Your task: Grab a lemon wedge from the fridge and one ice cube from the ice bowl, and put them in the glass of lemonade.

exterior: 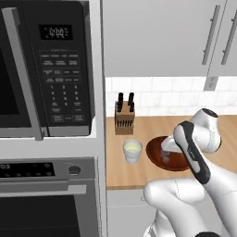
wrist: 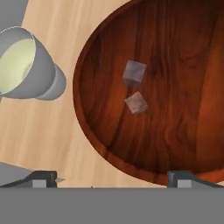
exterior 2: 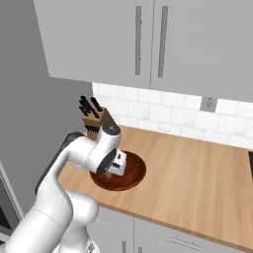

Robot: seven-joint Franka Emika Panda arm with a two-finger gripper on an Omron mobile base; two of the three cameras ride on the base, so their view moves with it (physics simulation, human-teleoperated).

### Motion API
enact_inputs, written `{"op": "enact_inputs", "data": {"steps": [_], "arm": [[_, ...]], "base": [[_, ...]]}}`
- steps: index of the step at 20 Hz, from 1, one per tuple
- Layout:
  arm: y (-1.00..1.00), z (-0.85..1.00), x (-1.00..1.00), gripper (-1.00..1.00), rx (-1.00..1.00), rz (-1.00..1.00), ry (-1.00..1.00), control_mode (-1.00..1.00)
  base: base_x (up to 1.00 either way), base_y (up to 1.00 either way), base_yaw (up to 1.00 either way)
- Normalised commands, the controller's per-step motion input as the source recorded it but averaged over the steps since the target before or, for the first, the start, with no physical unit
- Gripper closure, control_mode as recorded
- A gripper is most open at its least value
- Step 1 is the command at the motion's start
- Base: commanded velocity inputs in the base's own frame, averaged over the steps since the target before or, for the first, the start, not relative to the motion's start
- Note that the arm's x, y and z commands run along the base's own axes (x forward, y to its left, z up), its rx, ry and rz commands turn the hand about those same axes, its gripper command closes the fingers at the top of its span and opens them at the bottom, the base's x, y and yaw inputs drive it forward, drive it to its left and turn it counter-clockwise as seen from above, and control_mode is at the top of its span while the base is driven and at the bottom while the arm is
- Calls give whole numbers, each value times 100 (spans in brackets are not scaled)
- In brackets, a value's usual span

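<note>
The tool (wrist: 112, 177) hangs over the near rim of the ice bowl (wrist: 94, 131), its two dark fingertips (wrist: 43, 178) spread wide with nothing between them. The white arm bends down over the front edge of the wooden surface (exterior 2: 197, 168) to reach it.

Inside the bowl, seen from the hand, two ice cubes (wrist: 134, 72) lie close together near the middle, one a little beyond the other, pale and see-through against the reddish-brown wood. The bowl (exterior: 157, 157) sits on the light wooden surface toward its front edge. Just beside it, on the side toward the oven column, stands the glass of lemonade (exterior: 132, 150), upright, with pale yellow-green liquid; glass and bowl are apart.

Further back, a knife block (exterior: 124, 118) with black handles stands near the white tiled wall (exterior 2: 163, 116). An outlet (exterior 2: 208, 104) is set in the tiles. Grey cupboards (exterior 2: 148, 39) with long bar handles hang above. Next to the surface a microwave (exterior: 46, 69) sits over an oven (exterior: 46, 199).
</note>
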Motion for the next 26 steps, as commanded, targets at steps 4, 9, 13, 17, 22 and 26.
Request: {"op": "enact_inputs", "data": {"steps": [4,9,13,17,22,26], "arm": [[-7,-12,63,-100,0,0,6,-100],[-4,-14,38,-100,0,0,3,-100],[-8,-18,20,-100,0,0,3,-100],[-1,-42,12,-100,0,0,0,-100],[0,-33,17,-100,0,0,0,-100],[0,-13,25,-100,0,0,0,-100]], "base": [[0,0,0],[0,0,0],[0,0,0],[0,0,0],[0,0,0],[0,0,0]]}}
